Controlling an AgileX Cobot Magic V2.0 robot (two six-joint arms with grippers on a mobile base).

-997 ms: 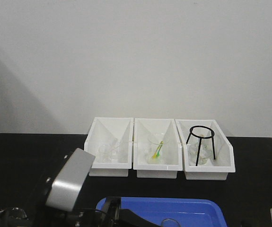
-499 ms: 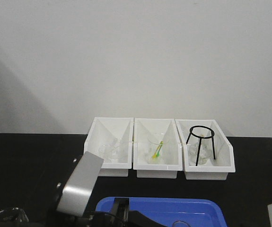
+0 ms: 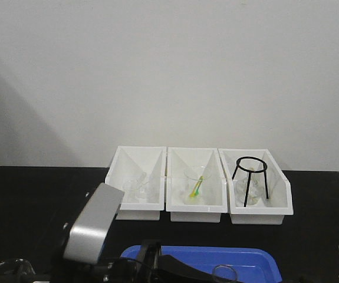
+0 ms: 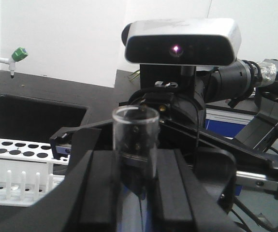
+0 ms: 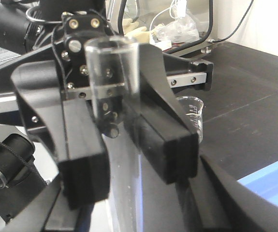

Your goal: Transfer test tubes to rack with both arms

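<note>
One clear test tube point(image 4: 135, 140) lies between both grippers, which face each other. My left gripper point(image 4: 136, 164) is shut on it, pads tight on both sides. In the right wrist view the same tube point(image 5: 112, 72) stands between the left gripper's blocky fingertips point(image 5: 80, 159). My right gripper point(image 5: 129, 198) is open, its jaws wide on either side of the tube without touching it. The white rack point(image 4: 18, 154) with rows of holes and pegs sits low at the left. In the front view only the left arm's silver casing point(image 3: 92, 227) shows clearly.
Three white bins point(image 3: 196, 203) stand at the back, the right one holding a black tripod ring point(image 3: 250, 177). A blue tray point(image 3: 246, 258) lies at the front. A small beaker point(image 5: 191, 113) stands on the black table. A black sink point(image 4: 27, 116) lies behind the rack.
The left arm's silver casing swung a little right and more upright, then tilted back left. The held tube's rim in front of the blue tray shifted slightly.
</note>
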